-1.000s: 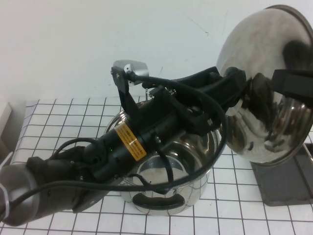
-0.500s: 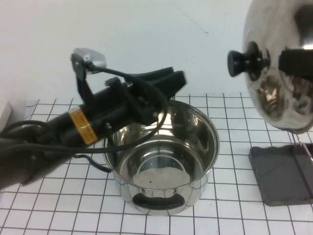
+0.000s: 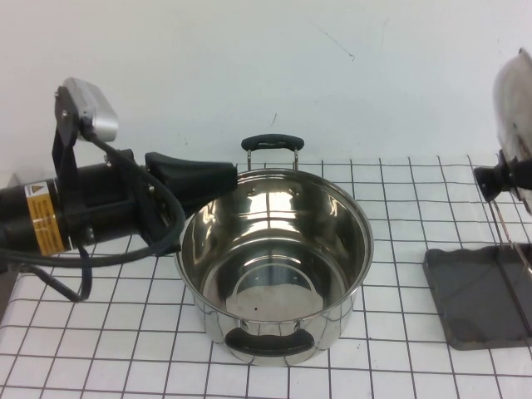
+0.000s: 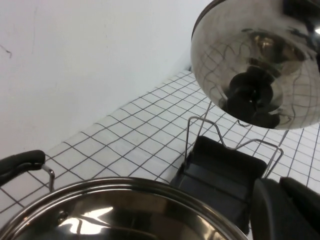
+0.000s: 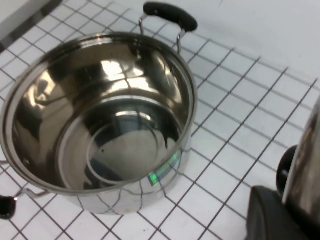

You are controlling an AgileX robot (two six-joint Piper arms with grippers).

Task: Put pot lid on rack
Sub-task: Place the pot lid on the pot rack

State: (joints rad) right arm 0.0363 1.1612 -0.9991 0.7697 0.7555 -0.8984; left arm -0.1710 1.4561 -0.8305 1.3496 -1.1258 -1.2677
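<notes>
The pot lid (image 3: pixel 515 125) stands on edge at the far right — knob (image 3: pixel 489 181) turned toward the pot (image 3: pixel 274 266) — above the rack (image 3: pixel 478 295), clamped by the right gripper (image 5: pixel 272 220). The left gripper (image 3: pixel 195 179) hovers beside the pot's left rim; its fingers are shut. Bare gridded tabletop (image 3: pixel 399 208) separates pot and rack, and a plain white wall (image 3: pixel 249 66) stands behind.

left pincer (image 3: pixel 220 176) pulled back off the pot lid (image 3: pixel 515 125), lid swung rightward above the rack (image 3: pixel 478 291)
</notes>
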